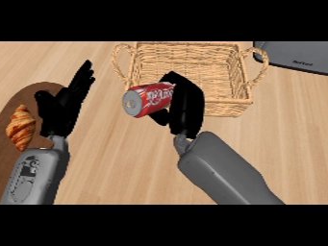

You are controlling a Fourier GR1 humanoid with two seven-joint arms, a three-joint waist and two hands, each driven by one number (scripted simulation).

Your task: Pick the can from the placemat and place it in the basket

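A red can with a silver end lies on its side in my right hand, whose fingers curl round it. The can hangs at the near left corner of the wicker basket, partly over its front rim. The basket is rectangular with two loop handles and stands at the back centre. A dark brown placemat lies at the left edge. My left hand stays open above the placemat's right side, fingers up and straight, holding nothing.
A croissant rests on the placemat beside my left hand. A grey toaster stands at the back right, close to the basket's right handle. Bare wooden counter stretches to the right and front.
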